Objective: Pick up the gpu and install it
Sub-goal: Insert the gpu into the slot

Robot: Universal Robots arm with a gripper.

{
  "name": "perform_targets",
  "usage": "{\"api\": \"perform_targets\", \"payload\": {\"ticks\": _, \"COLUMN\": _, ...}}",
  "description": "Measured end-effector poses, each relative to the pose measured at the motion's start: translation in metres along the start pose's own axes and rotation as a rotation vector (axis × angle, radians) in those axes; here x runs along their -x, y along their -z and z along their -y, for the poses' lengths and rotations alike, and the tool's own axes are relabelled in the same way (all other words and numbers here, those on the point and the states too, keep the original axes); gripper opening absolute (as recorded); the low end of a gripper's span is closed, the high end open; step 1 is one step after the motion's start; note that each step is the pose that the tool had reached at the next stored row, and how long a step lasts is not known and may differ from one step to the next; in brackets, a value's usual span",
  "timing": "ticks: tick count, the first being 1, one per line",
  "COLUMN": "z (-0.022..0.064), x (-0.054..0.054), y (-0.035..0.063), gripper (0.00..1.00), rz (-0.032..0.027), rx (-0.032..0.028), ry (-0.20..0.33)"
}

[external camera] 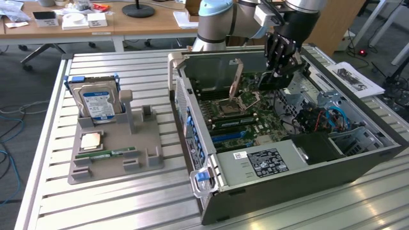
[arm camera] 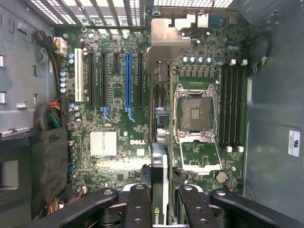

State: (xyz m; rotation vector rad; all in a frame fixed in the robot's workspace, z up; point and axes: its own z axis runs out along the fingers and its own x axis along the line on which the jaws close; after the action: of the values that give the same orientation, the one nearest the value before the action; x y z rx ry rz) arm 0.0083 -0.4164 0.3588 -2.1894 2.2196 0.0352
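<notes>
My gripper [external camera: 282,56] is partly closed. Its fingers [arm camera: 137,204] clamp the two faces of the gpu [arm camera: 159,164], which I hold edge-on inside the open computer case [external camera: 281,177], over the motherboard [arm camera: 114,95]. The card sits between the blue slot [arm camera: 128,80] and the open CPU socket [arm camera: 195,111]; I cannot tell whether it touches the board. The case lies on the slatted table [external camera: 128,201]. Toward the table's edge on the exterior view's left, a grey tray [external camera: 115,167] carries a hard drive [external camera: 99,103] and a RAM stick [external camera: 105,155].
</notes>
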Motion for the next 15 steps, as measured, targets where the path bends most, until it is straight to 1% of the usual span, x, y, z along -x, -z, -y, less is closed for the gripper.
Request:
{"api": "perform_targets", "payload": {"ticks": 4, "z": -0.0004, "x": -0.0001, "y": -0.0038, "gripper": 0.27, "rz": -0.0001, "rx": 0.0004, "ry": 0.0}}
{"api": "perform_targets", "payload": {"ticks": 10, "z": -0.0011, "x": -0.0002, "y": -0.0043, "gripper": 0.27, "rz": 0.0, "rx": 0.0004, "ry": 0.0}}
{"api": "perform_targets", "payload": {"ticks": 12, "z": -0.0035, "x": -0.0002, "y": -0.0046, "gripper": 0.27, "rz": -0.0001, "rx": 0.0004, "ry": 0.0}}
{"api": "perform_targets", "payload": {"ticks": 15, "z": -0.0097, "x": -0.0003, "y": -0.0052, "gripper": 0.27, "rz": 0.0, "rx": 0.0003, "ry": 0.0}}
